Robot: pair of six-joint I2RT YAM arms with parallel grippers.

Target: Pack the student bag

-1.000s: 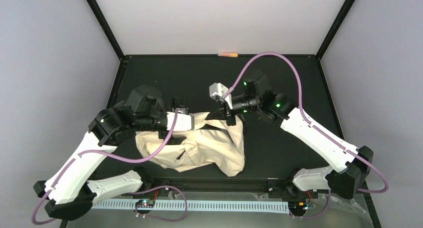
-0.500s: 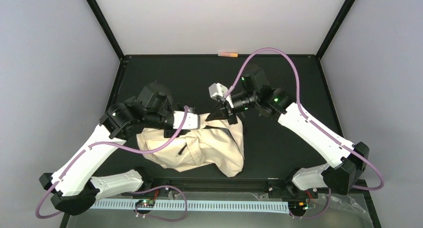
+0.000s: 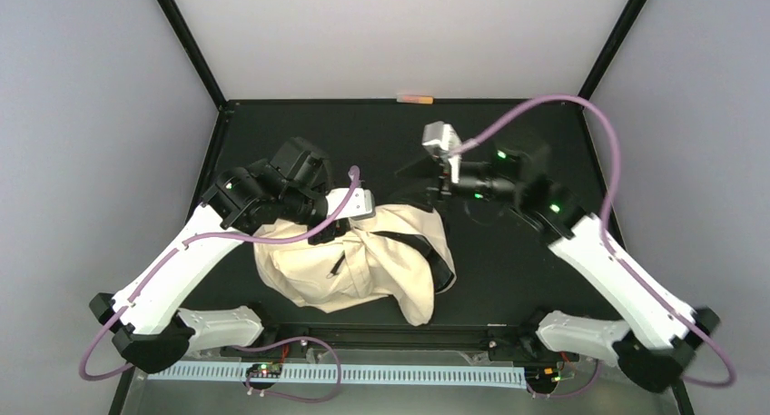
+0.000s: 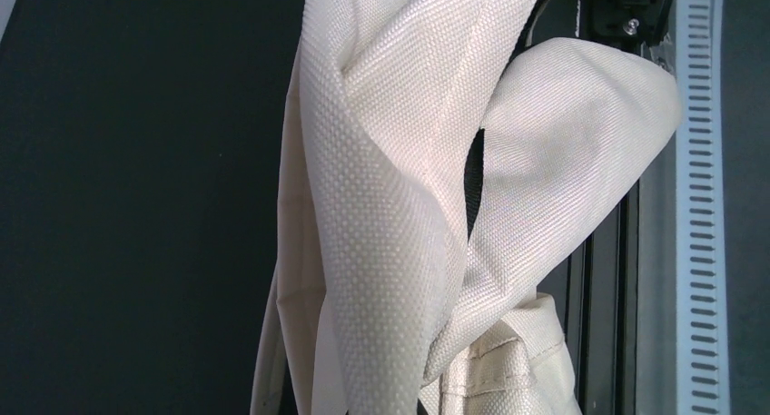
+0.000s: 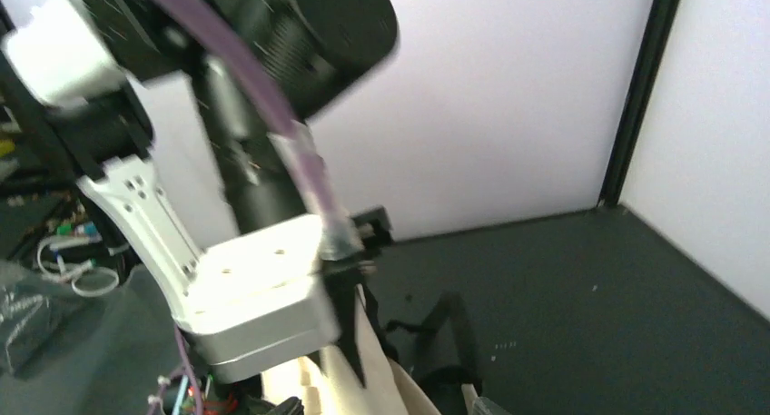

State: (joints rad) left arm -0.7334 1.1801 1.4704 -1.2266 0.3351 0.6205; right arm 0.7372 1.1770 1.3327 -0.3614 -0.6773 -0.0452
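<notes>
The black table [image 3: 272, 143] carries the student bag [image 3: 390, 270], which lies crumpled in the middle of the near half, between the 2 arms, as it did 1 second ago. The left arm [image 3: 182, 261] has stretched further toward the centre. The right arm [image 3: 608, 270] has swung back to the right, away from the bag. The left gripper [image 3: 361, 204] is closed on a fold of cream fabric at the far left edge of the bag, and this fold fills the left wrist view. The right gripper [image 3: 425, 174] was at the far right corner of the bag before. Now it hangs apart from the bag, and I cannot tell how its jaws stand. The released corner has sunk down, and a black strap [image 3: 436, 256] now shows across the right side. A small orange thing [image 3: 416, 98] lies at the far edge of the table, unchanged.
</notes>
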